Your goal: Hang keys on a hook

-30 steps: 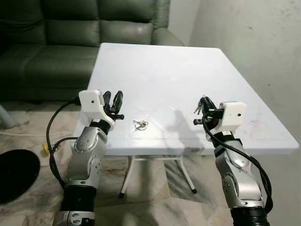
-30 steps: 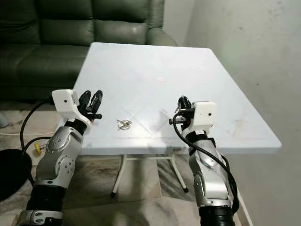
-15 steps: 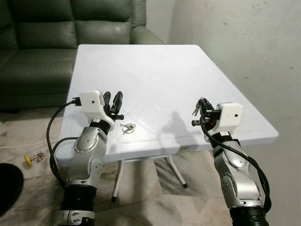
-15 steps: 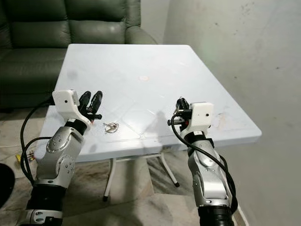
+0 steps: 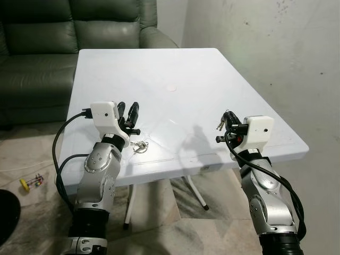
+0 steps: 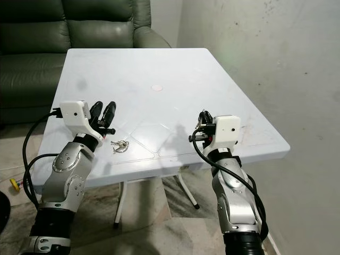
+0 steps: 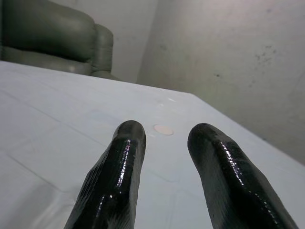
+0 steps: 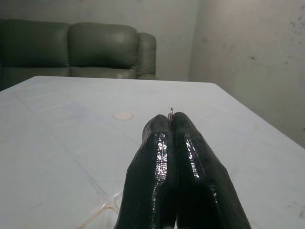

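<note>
Right gripper (image 5: pixel 227 123) is raised above the near right part of the white table (image 5: pixel 175 64), fingers pressed together and pinching a small set of keys (image 5: pixel 221 124); in the right wrist view a thin metal ring (image 8: pixel 170 111) pokes out just beyond the closed tips. The keys hang on the inner side of the gripper, off the tabletop. Left gripper (image 5: pixel 129 115) is raised over the near left edge of the table, fingers (image 7: pixel 125 162) spread and holding nothing. A second small key ring (image 5: pixel 139 145) lies flat on the table just beside and slightly inward of the left gripper, well apart from the right one. No hook can be made out in these frames: ahead are only the table, a green sofa (image 5: pixel 64 32) behind it, and a bare grey wall (image 5: pixel 265 48) to the robot's right. Judgement: the carried keys are secured and the pick step is done; the hanging step is not yet begun. The next move likely depends on finding the hook, so the gripper-to-hook direction cannot be told. The right arm is the one committed to delivery.
</note>
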`<state>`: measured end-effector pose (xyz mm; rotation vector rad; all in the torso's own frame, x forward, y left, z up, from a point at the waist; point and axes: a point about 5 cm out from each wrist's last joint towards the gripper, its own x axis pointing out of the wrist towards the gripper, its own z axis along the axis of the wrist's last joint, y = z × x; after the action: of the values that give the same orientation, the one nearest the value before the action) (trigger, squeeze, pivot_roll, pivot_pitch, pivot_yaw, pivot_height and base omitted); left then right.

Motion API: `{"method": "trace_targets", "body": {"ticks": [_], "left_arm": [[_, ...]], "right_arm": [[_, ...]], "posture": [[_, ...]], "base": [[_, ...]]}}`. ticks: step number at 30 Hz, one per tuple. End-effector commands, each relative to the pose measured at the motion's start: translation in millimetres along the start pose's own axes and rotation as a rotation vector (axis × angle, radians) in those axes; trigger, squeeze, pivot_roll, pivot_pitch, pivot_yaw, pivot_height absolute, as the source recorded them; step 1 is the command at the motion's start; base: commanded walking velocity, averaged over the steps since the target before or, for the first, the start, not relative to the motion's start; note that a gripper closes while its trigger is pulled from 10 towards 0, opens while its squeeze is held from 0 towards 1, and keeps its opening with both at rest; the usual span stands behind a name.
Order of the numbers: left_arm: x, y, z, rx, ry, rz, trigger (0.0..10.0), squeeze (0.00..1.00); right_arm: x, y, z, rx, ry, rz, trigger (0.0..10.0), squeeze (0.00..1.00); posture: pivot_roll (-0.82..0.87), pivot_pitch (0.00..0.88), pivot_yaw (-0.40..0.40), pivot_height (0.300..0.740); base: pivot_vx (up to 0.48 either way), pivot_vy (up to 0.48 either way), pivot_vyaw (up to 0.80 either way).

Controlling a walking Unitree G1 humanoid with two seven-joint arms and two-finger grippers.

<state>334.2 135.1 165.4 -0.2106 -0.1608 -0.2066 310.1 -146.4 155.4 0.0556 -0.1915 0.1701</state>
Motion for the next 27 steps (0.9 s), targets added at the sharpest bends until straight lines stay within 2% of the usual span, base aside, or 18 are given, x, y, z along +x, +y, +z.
{"method": "trace_targets", "body": {"ticks": [1,5,9,27], "left_arm": [[0.7,-1.1,-3.0,-0.036,0.018,0.005,10.0,0.00],[1.1,-0.3,-3.7,-0.042,0.026,0.004,10.0,0.00],[1.3,-0.9,-3.2,-0.047,0.022,0.001,10.0,0.00],[1.3,-0.3,-3.9,-0.049,0.043,0.036,10.0,0.00]], "right_arm": [[1.1,-1.5,4.4,-0.013,-0.011,-0.005,10.0,0.00],[1.1,-1.4,4.2,-0.012,-0.009,-0.005,10.0,0.00],[1.4,-0.7,3.8,-0.013,-0.008,-0.003,10.0,0.00],[0.5,1.6,3.8,-0.016,-0.005,0.004,10.0,0.00]], "posture": [[0.12,0.000,-0.078,0.740],[0.12,0.000,-0.078,0.740],[0.12,0.000,-0.079,0.740],[0.12,0.000,-0.080,0.740]], "base": [[0.000,0.000,-0.74],[0.000,0.000,-0.74],[0.000,0.480,-0.74],[0.000,0.000,-0.74]]}}
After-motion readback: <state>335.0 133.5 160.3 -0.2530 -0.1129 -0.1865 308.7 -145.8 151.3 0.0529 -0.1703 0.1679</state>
